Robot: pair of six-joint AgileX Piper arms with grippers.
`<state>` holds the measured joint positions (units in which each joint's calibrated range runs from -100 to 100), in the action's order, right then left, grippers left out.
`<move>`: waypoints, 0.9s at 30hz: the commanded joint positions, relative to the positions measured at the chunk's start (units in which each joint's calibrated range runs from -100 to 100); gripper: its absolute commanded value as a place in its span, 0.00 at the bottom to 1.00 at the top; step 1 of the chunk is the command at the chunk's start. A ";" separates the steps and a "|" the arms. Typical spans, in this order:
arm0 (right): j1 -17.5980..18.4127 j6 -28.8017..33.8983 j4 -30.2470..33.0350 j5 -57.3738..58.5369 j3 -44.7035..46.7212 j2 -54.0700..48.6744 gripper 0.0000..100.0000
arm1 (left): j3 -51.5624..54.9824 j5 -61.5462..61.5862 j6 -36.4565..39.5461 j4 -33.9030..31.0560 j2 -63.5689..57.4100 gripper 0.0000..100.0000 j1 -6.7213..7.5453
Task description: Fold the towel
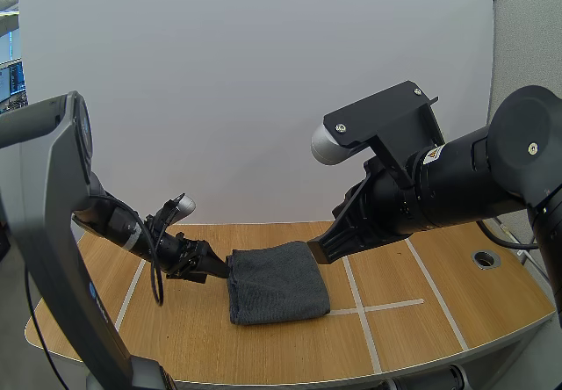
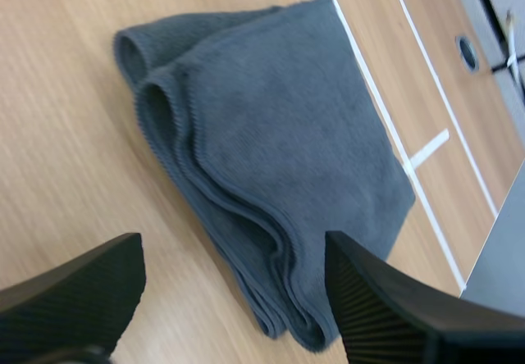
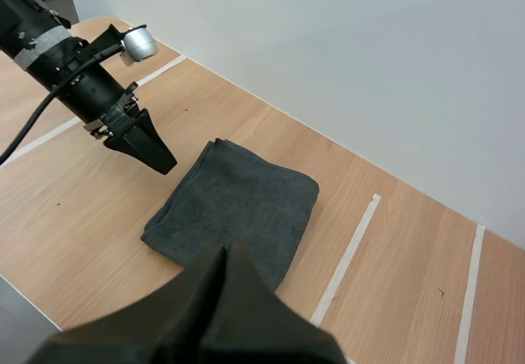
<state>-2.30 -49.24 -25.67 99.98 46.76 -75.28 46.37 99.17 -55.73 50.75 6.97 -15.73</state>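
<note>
Already the towel (image 1: 277, 281) is being seen folded into a thick grey pad, lying flat on the counter (image 1: 430, 337) between the two claws. The left claw (image 1: 219, 269) is being held wide open and empty just beside the pad's layered edge, probably so the layers can be pinched. The right claw (image 1: 318, 251) is being held closed on nothing, raised over the far right corner, apparently clear of the work.

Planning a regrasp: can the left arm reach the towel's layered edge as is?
Probably yes. The left gripper is open right at the edge of the towel, nothing between; the right gripper, shut, sits at the opposite side.
</note>
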 commanded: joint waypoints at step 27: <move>-0.10 -0.34 2.35 0.02 -0.32 -0.47 0.00 | -6.62 0.83 2.54 7.29 19.70 1.00 4.71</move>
<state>-2.30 -49.24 -23.31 99.98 46.76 -75.28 39.04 100.00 -53.98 60.60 25.91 -12.50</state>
